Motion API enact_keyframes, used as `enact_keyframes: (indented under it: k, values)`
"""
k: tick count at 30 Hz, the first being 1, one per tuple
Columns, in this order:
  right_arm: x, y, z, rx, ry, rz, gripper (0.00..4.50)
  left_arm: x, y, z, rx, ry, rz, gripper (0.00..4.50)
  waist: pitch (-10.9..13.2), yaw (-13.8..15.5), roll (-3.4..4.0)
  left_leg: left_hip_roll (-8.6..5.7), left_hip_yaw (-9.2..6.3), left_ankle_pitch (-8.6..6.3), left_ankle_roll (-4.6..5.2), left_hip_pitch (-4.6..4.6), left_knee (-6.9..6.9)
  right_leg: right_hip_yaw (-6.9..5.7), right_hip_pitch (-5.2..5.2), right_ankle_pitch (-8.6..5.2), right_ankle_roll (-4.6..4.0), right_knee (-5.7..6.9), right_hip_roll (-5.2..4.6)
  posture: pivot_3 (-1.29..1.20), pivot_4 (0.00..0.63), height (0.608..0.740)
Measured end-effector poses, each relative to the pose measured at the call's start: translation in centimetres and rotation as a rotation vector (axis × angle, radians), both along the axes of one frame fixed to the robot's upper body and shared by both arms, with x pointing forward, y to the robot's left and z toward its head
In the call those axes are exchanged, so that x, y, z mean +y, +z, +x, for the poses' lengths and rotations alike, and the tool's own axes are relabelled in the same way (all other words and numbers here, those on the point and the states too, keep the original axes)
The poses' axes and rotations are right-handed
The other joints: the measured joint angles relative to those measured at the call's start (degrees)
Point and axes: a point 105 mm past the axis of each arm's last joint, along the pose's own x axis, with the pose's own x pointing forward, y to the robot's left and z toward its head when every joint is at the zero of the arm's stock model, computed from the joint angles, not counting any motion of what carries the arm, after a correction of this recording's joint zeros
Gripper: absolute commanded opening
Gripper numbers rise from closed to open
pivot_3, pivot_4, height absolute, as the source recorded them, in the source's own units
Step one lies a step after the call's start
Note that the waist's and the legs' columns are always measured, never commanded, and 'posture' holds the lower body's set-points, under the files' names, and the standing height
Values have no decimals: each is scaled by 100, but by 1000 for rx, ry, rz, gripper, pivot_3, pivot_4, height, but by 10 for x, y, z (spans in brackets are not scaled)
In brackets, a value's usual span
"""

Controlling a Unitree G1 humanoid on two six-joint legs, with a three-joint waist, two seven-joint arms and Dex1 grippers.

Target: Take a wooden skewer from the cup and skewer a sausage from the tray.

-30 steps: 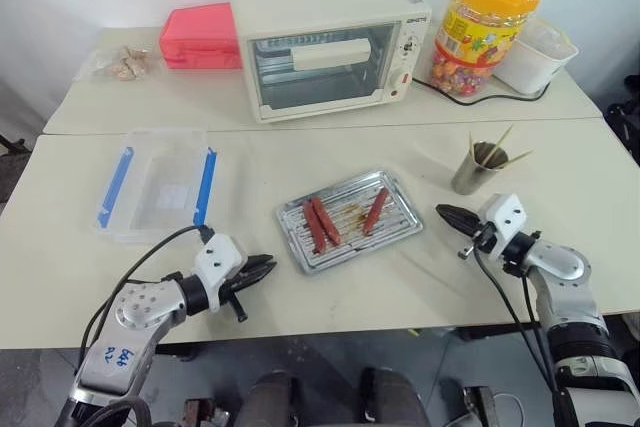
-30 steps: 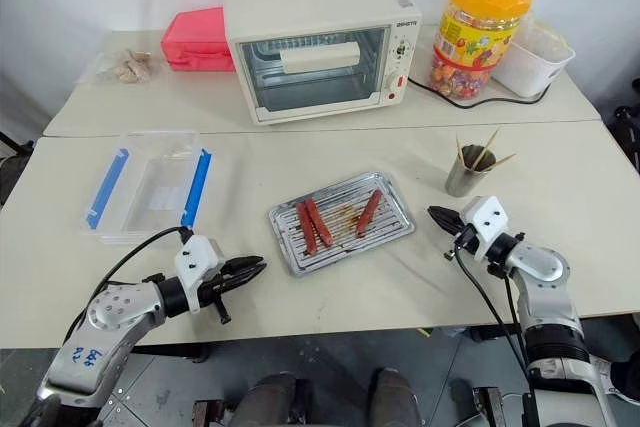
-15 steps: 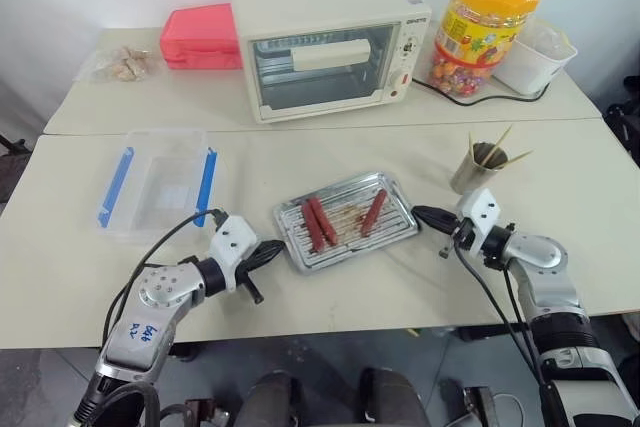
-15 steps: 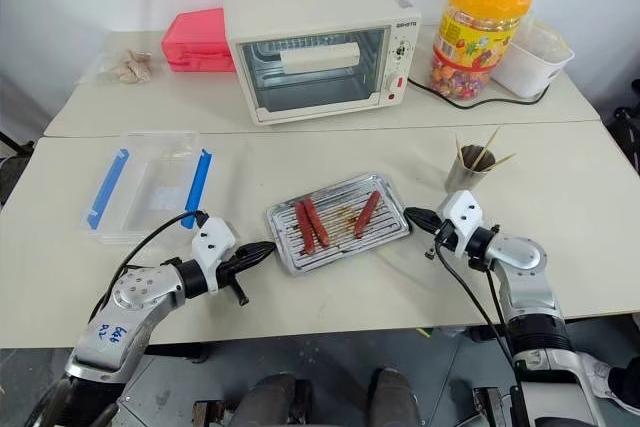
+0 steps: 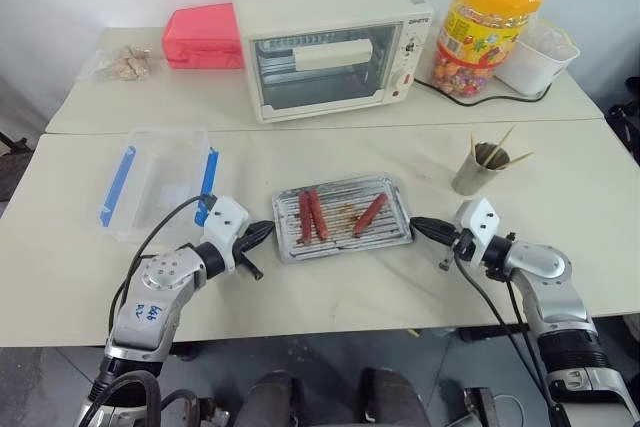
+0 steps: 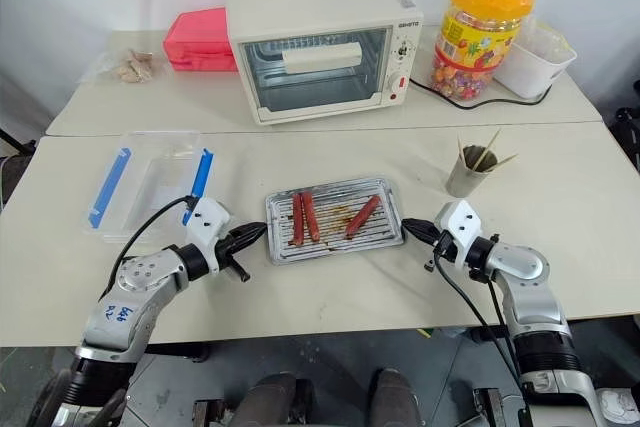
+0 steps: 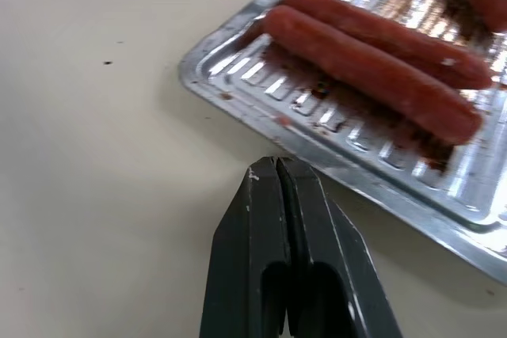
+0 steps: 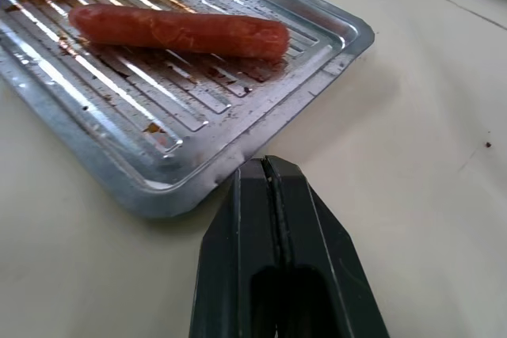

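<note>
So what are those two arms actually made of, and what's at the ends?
Both arms are silver-grey metal with rounded joints and black cables looping alongside. Each wrist carries a white block, then a claw of two tapered black fingers: left claw, right claw. The left forearm bears a white sticker with blue handwriting.

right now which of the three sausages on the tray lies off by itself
The sausage toward the right end of the tray: it lies alone and slanted, while the other two lie side by side near the left end.

makeshift test kitchen: toaster oven (image 5: 330, 42) on plain tables (image 5: 300, 112).
</note>
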Motion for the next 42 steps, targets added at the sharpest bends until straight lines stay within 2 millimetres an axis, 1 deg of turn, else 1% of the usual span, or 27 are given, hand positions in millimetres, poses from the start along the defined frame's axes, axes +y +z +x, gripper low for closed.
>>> enact_keyframes:
  k: [4,6,9,11,13,15,17,19,21,23,24,26,29,32,34,35,37,38,39,40,42]
  values:
    - [-2,-1,-5,12,-1,-13,0,2,0,1,15,29,-23,47,0,1,0,1,-1,0,0,0,0,-1,0,0,0,0,0,0,150,740]
    - [-3,-1,-9,18,1,-13,0,3,0,-3,19,28,-28,47,0,-5,0,1,-1,0,0,0,-2,0,-1,0,0,0,0,0,150,740]
    - [-8,-3,-18,30,-4,-3,0,2,-3,-18,29,1,-33,47,0,-4,0,1,-2,-1,-1,-2,-6,1,-4,0,0,-3,0,0,150,740]
    - [-9,-3,-26,36,24,-4,0,5,-6,-32,39,-21,-42,47,0,1,0,2,-1,-1,-1,-4,-7,2,-3,0,0,-10,0,0,150,740]
    - [-13,-7,-38,54,43,-6,0,14,-8,-47,55,-14,-67,47,0,1,0,3,-1,-1,-1,-5,-8,3,-2,0,0,-18,0,0,150,740]
    - [-16,-7,-45,45,55,-2,0,25,-9,-56,59,-1,-79,47,1,11,-1,2,2,-1,-1,-6,-3,4,4,0,0,-26,0,0,150,740]
    - [-16,-4,-52,25,76,8,0,32,-7,-66,51,-18,-79,47,1,12,-1,3,2,-1,-1,0,-2,4,13,0,0,-35,1,0,150,740]
    - [-14,-3,-61,17,105,22,0,42,-2,-76,4,-30,-87,47,1,12,0,4,1,-1,-2,0,-4,5,13,0,0,-40,1,0,150,740]
    - [-12,-6,-68,31,119,27,0,57,2,-75,-44,10,-84,47,1,36,0,3,1,-1,-2,0,-3,4,15,0,0,-42,1,0,150,740]
    - [-10,-7,-71,33,130,26,0,65,2,-74,-59,36,-82,47,1,41,0,2,3,-1,-1,2,-3,5,19,0,0,-44,1,0,150,740]
    - [-9,-7,-71,30,134,26,0,66,1,-74,-66,37,-83,47,0,45,-1,1,3,-1,-1,2,-3,5,19,0,0,-44,0,0,150,740]
    - [-4,-5,-71,11,142,37,0,65,-1,-72,-82,58,-98,47,1,55,0,2,2,-1,-1,4,-4,5,19,0,0,-43,0,0,150,740]
    - [6,-5,-71,3,161,63,0,59,-7,-68,-105,104,-118,47,1,77,-1,2,3,-1,-1,2,-4,4,17,0,0,-42,1,0,150,740]
    - [8,-6,-72,3,165,66,0,55,-10,-78,-117,122,-133,47,0,81,-1,1,4,-2,-1,3,-4,6,17,0,1,-42,0,0,150,740]
    - [8,-6,-72,4,165,67,0,54,-15,-88,-97,149,-190,47,0,81,-1,2,4,-2,-1,3,-5,7,16,0,1,-44,0,0,150,740]
    - [8,-6,-72,6,165,67,0,57,-17,-91,-90,182,-227,47,1,82,-1,5,3,-2,-1,3,-5,6,16,0,1,-45,1,0,150,740]
    - [8,-6,-72,7,165,67,0,77,-16,-95,-103,314,-287,47,1,86,-1,8,2,-2,-1,3,-3,5,19,0,0,-46,2,0,150,740]
    - [8,-6,-72,8,165,68,0,87,-14,-96,-118,371,-291,437,1,98,-1,8,2,-2,-1,4,-2,5,21,0,1,-47,2,0,150,740]
    - [8,-7,-72,10,164,69,0,96,-12,-97,-134,417,-282,579,1,115,-1,8,2,-2,-1,5,-1,4,24,0,1,-50,2,0,150,740]
    - [8,-7,-72,11,164,70,0,102,-10,-97,-146,440,-269,941,1,134,-1,5,2,-2,-1,7,-1,3,28,0,1,-52,1,0,150,740]
    - [10,-6,-71,13,170,73,0,100,-10,-95,-149,427,-239,1476,1,150,-1,-2,-1,-3,1,8,0,4,34,1,2,-55,-3,0,150,740]
